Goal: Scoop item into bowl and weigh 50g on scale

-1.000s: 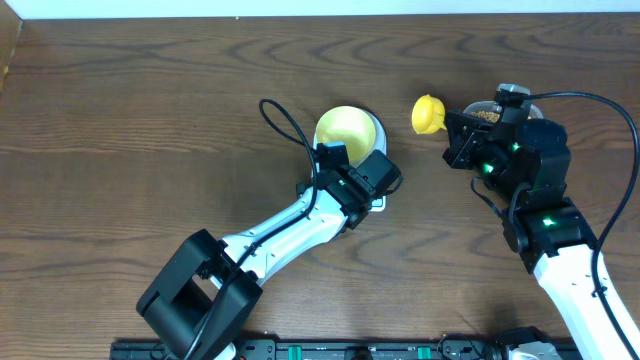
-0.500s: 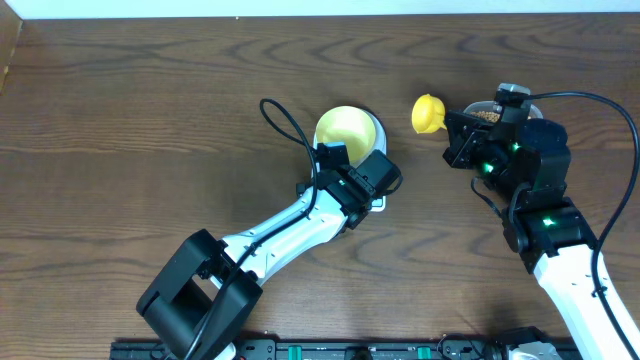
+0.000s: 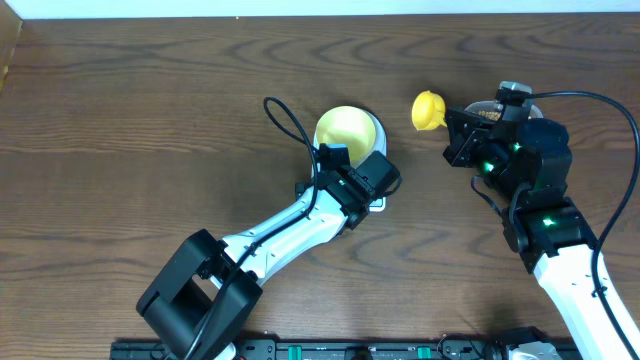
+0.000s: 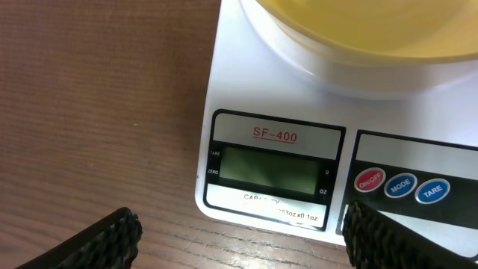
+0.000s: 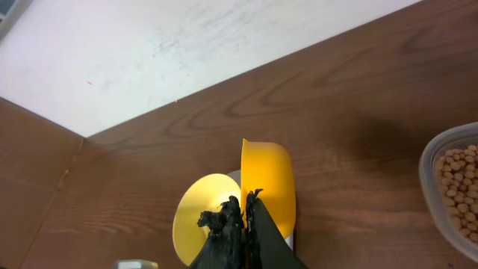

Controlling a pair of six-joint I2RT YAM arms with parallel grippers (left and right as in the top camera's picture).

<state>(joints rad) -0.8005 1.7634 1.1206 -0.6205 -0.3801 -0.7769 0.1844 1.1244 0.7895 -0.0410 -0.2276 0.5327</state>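
The left arm [image 3: 280, 225] reaches from the near edge far and to the right, low over the bench [image 4: 97, 97]. The left end effector [image 4: 239, 243] hangs released, its fingers [image 4: 101, 239] wide apart at the near edge of the scale [image 4: 250, 82], grasping nothing. The right arm [image 3: 545, 225] is held higher and nearer level. The right end effector [image 5: 244, 224] is clenched on the handle of a scoop [image 5: 267, 187], held right of the bowl [image 3: 347, 128].

Compared with one second ago, nothing has visibly moved.

The fingers are black and ribbed. The scale is white glossy plastic, rectangular, with a grey display [image 4: 269, 168] and three round buttons [image 4: 401, 184]. The bowl on it is round and pale yellow. The scoop is yellow plastic. The item [image 5: 461, 187], small round tan beans, lies in a clear container [image 5: 428, 168] far right.
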